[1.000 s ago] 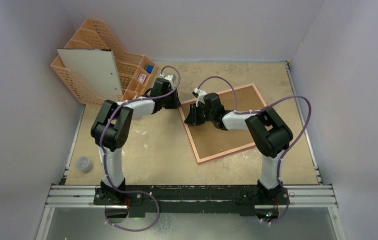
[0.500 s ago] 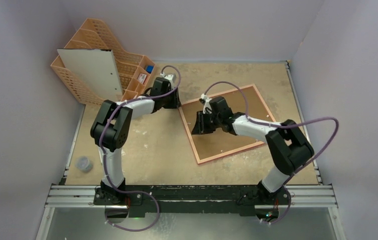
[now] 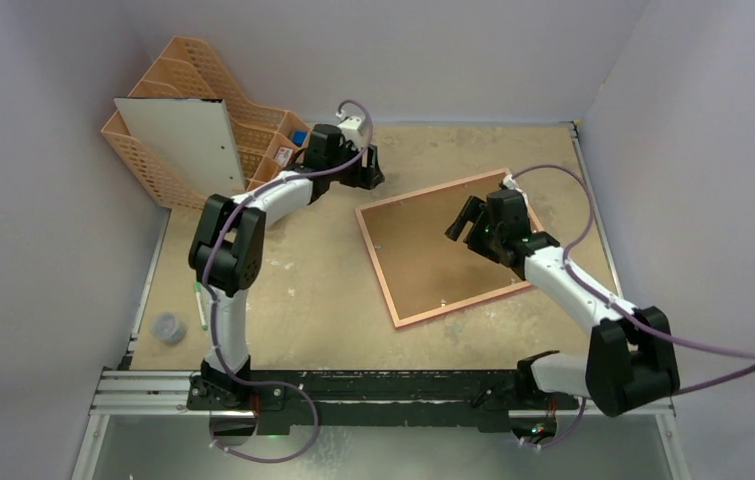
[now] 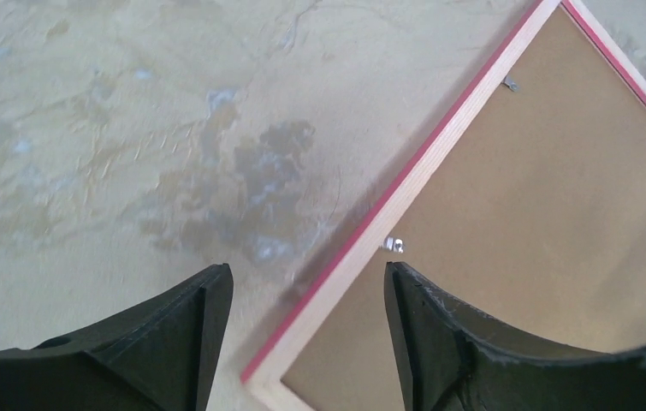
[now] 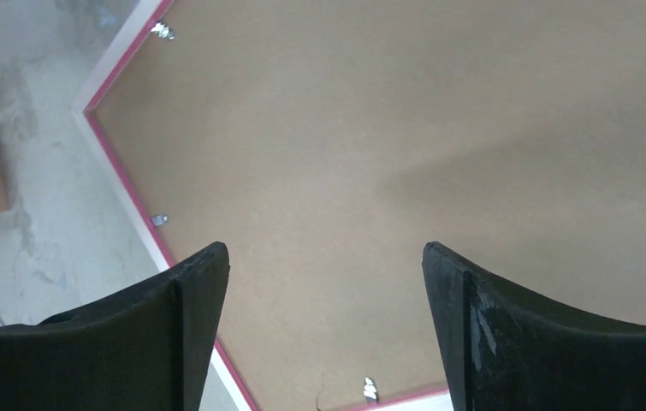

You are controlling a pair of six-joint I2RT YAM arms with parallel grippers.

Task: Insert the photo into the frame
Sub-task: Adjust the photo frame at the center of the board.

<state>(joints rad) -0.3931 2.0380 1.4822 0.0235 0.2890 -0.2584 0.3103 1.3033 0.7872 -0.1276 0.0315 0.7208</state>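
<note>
The frame (image 3: pixel 378 268) is seen lying face down on the table (image 3: pixel 293 290), right of centre and turned at an angle, with a brown backing board (image 3: pixel 433 250) filling it and small metal tabs (image 4: pixel 394 245) set along its inner edge. The left gripper (image 4: pixel 306 274) is held spread wide and empty, well above the table beside the frame's far-left corner; the pink edge is seen running between its fingers. The right gripper (image 5: pixel 326 253) is likewise held wide and empty, above the right part of the backing board. A pale panel (image 3: pixel 193 140) is seen leaning upright in the orange organiser (image 3: pixel 153 165) at the far left.
</note>
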